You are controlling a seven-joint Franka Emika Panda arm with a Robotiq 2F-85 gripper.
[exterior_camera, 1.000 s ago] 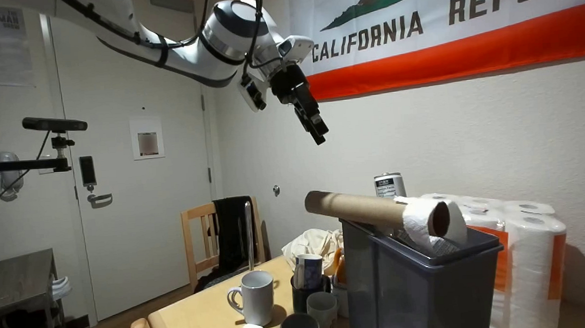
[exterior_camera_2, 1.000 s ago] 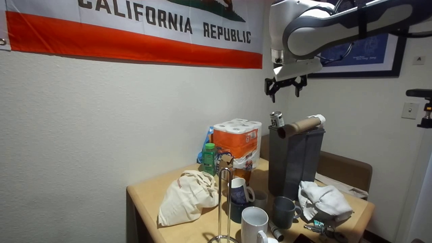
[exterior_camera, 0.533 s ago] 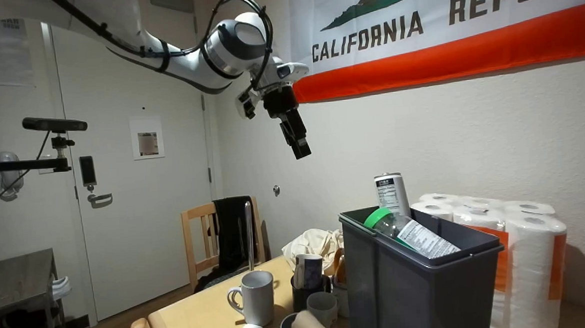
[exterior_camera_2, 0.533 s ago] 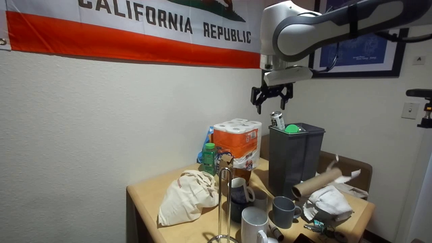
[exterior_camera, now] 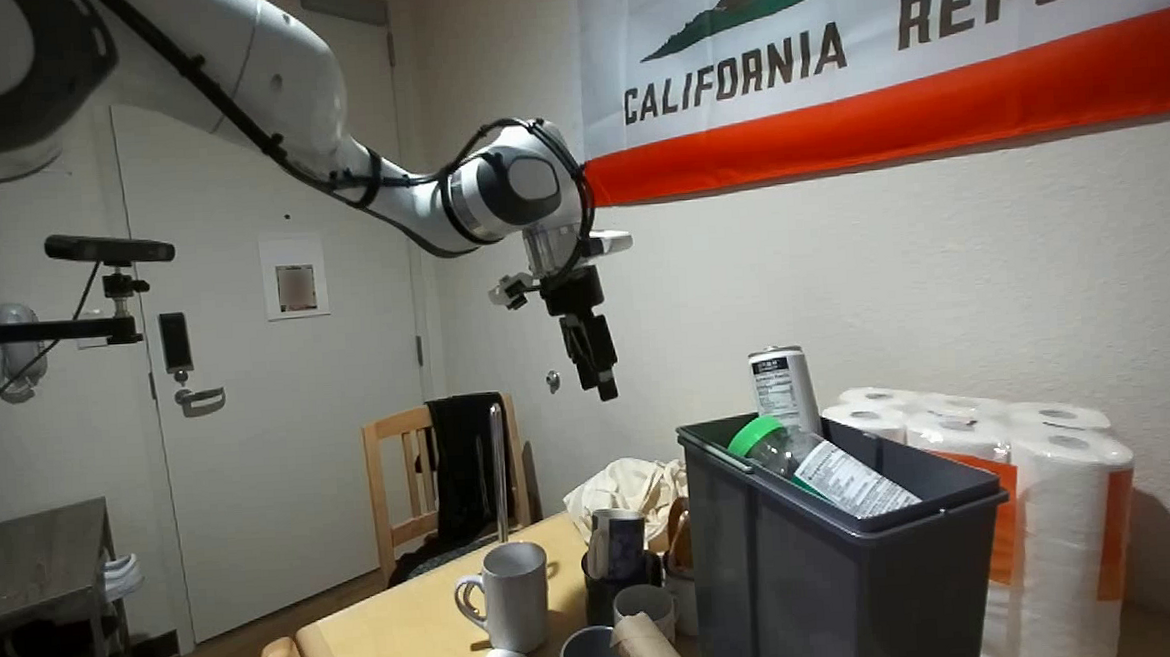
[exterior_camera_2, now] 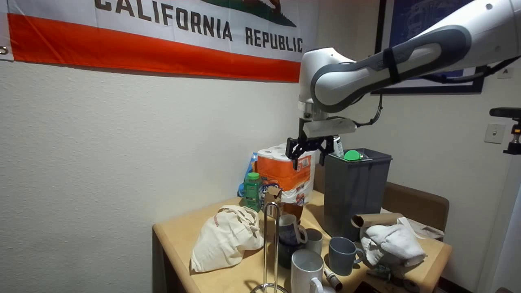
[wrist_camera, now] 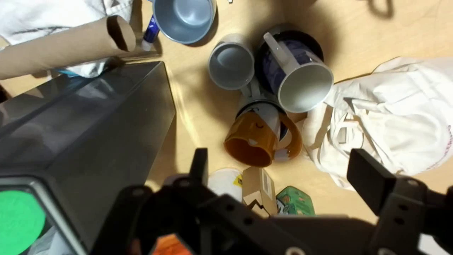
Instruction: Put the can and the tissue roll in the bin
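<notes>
In both exterior views I see that the tissue roll (exterior_camera_2: 376,220), a cardboard core with some loose paper, does not lie across the top of the bin (exterior_camera: 839,586) any more. It has fallen off within the last second. Now it is low beside the bin, near the grey mug (exterior_camera_2: 342,255) and by the white cloth (exterior_camera_2: 392,244), on which it perhaps leans; whether it touches the bin, I cannot tell. The can (exterior_camera: 783,388) did not follow: it stands tilted in the bin, its upper part above the rim, next to a green-capped bottle (exterior_camera: 833,471).

My gripper (exterior_camera_2: 308,165) has come lower meanwhile. Its jaws stand wide apart with nothing held; in the wrist view the orange mug (wrist_camera: 252,141) shows far below them.

So I count the can as done, and the roll must be repeated. I think the next move is to take it again and insert it end first, because crosswise it may fall once more, without pushing the can out.
</notes>
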